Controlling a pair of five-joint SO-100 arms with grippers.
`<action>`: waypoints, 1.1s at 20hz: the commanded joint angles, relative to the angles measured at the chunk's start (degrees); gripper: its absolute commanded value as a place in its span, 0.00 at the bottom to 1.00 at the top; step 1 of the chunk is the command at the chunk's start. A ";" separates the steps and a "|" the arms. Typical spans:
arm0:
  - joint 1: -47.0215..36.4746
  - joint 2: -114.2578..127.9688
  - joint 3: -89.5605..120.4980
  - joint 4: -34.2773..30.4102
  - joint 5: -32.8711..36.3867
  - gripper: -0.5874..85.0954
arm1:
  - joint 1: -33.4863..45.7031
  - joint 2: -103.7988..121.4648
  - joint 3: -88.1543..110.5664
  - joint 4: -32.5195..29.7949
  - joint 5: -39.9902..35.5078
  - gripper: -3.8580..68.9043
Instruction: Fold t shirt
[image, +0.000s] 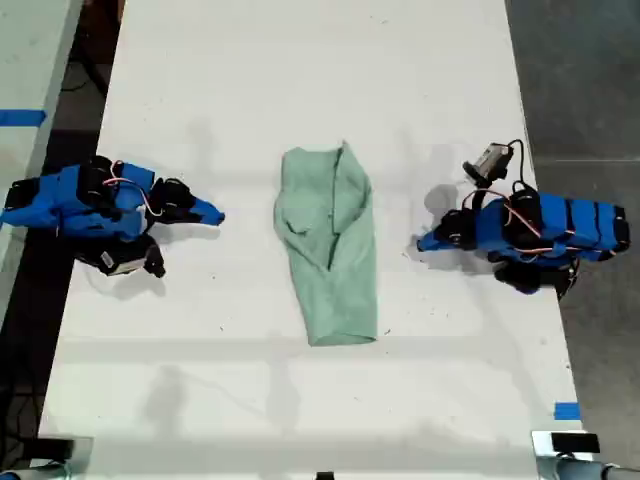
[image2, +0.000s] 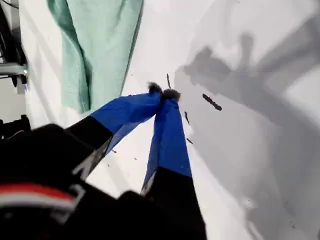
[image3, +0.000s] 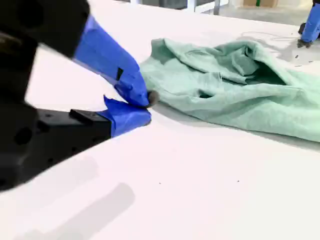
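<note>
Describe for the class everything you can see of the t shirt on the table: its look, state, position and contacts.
The t shirt is pale mint-green, soft-looking fabric, wrinkled and folded in on itself into a long bundle, with overlapping flaps at its far end. It lies flat mid-table on the white table, between the two blue arms. Neither pincer touches it: both are shut, out to either side of it.

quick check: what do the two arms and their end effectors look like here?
Both arms are blue plastic with black motor sections and loose red, white and black wires. My first gripper has two tapered blue end-effector fingers with dark tips. My second gripper has the same blue fingers on a black body.
</note>
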 joint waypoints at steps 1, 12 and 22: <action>0.62 0.44 0.62 0.53 -2.02 0.01 | -0.35 0.79 2.11 0.44 -1.85 0.07; 1.32 0.44 0.70 0.70 -6.06 0.01 | -0.26 0.70 3.16 -0.18 2.11 0.07; 24.08 -105.73 -82.35 -4.48 -18.72 0.29 | -20.30 -85.96 -64.86 -5.98 14.06 0.41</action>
